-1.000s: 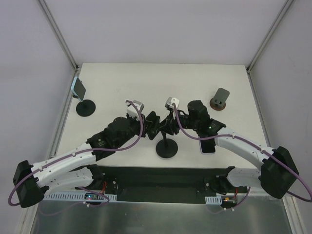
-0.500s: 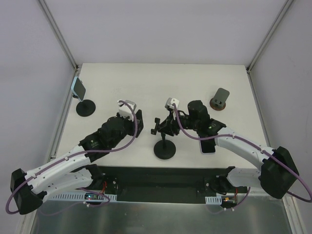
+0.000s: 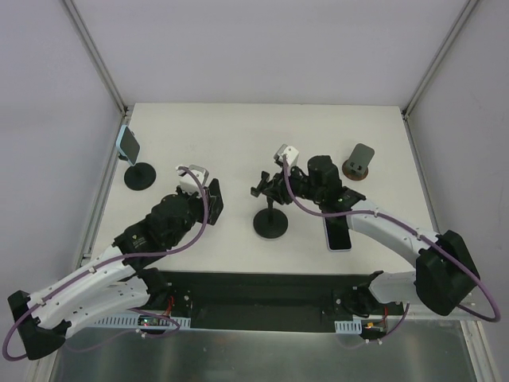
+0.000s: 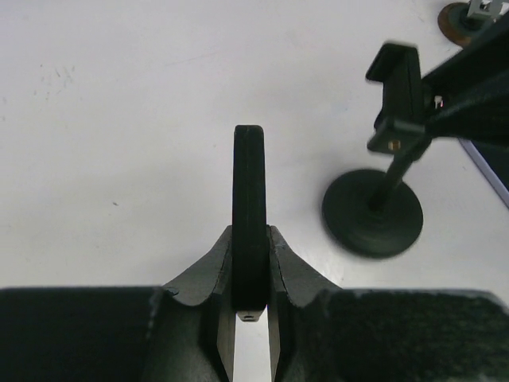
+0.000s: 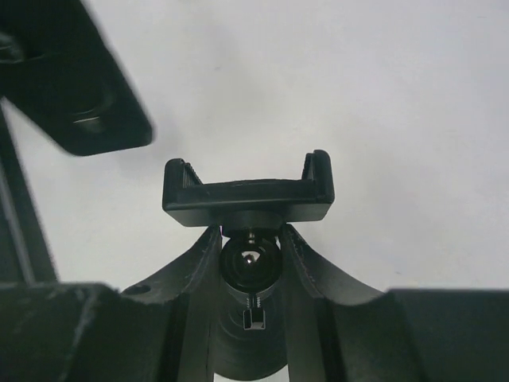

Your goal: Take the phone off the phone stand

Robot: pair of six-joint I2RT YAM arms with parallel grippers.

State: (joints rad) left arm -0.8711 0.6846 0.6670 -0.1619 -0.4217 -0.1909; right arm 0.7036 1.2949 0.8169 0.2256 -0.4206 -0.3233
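Note:
A black phone stand (image 3: pixel 271 224) with a round base and an empty clamp cradle (image 5: pixel 249 195) stands mid-table. My right gripper (image 3: pixel 276 188) is shut around the ball joint (image 5: pixel 249 263) just below the cradle. My left gripper (image 3: pixel 211 200) is shut on a black phone (image 4: pixel 250 199), seen edge-on and held above the table well left of the stand. The stand also shows in the left wrist view (image 4: pixel 372 213), at the right.
A second phone (image 3: pixel 338 233) lies flat on the table under my right forearm. Another stand with a light blue phone (image 3: pixel 128 144) is at the far left edge. A small brown-based holder (image 3: pixel 360 161) sits at the back right.
My left gripper has pulled the black phone away from the stand's cradle and moved it left. My right gripper has stayed on the stand, which has shifted slightly farther back.

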